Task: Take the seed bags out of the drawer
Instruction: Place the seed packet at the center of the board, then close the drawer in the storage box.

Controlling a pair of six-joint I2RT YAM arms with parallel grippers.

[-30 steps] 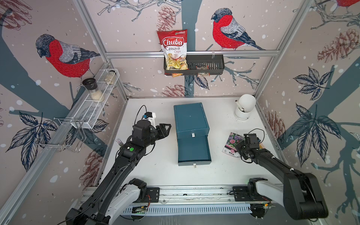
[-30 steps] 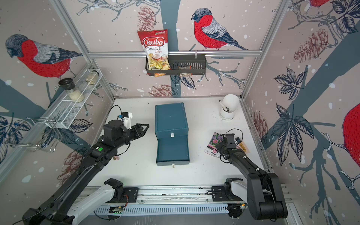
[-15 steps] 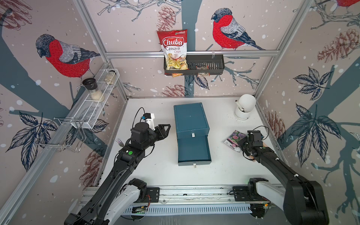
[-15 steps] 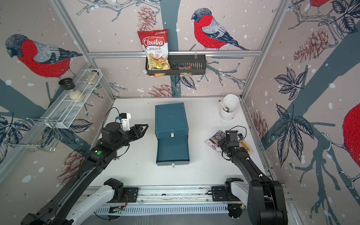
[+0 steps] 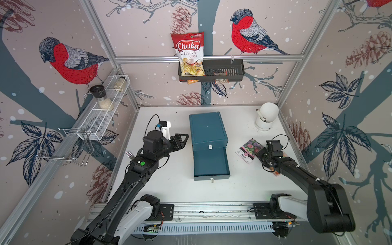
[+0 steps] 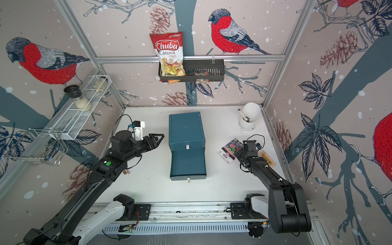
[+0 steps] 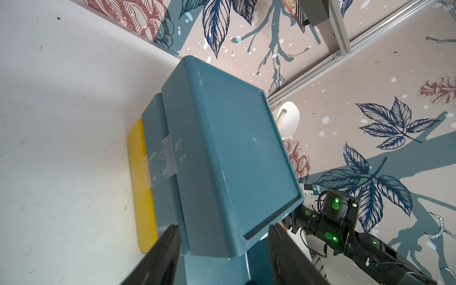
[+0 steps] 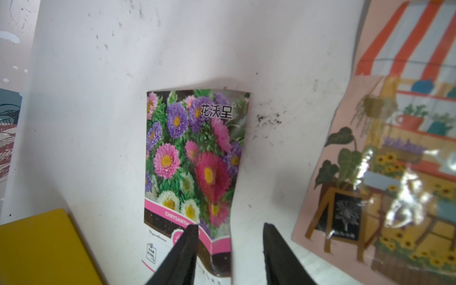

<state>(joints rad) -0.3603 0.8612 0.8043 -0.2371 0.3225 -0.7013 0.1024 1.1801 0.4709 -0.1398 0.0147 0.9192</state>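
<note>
1. White tabletop (image 5: pixel 169 188), walled in by paper printed with bullfinches and pine cones; two black robot arms rise from a rail at its near edge.
2. One teal plastic drawer box (image 5: pixel 206 127) stands mid-table, its lower drawer (image 5: pixel 211 163) pulled out toward the rail. From the left wrist camera, a flat yellow strip (image 7: pixel 142 187) sticks out beneath the box under clear tape.
3. Two seed packets are in view, both on the table to the right of the box and outside the drawer. One is a glossy white seed packet with pink and purple flowers (image 5: pixel 250 149). Near it lies a glossy orange-yellow seed packet with a striped awning (image 8: pixel 399 148), largely under the right arm in both top views.
4. On the flowered one I read three Chinese characters and "CHRYSANTH" on a pink band; a finger hides the rest.
5. One big red bag (image 5: pixel 188 51) reads "Chuba Cassava Chips"; it stands in a black wall basket (image 5: pixel 235 70).
6. Two jars sit on a white wire shelf (image 5: pixel 99 121).
7. Left arm: reaching up, wrist turned sideways; the left gripper (image 5: pixel 182 139) points at the box's left side, near but apart, jaws parted, holding nothing.
8. Right arm: stretched low along the table; the right gripper (image 8: pixel 230 229) hangs at the flowered packet's lower end, jaws parted, nothing pinched.
</note>
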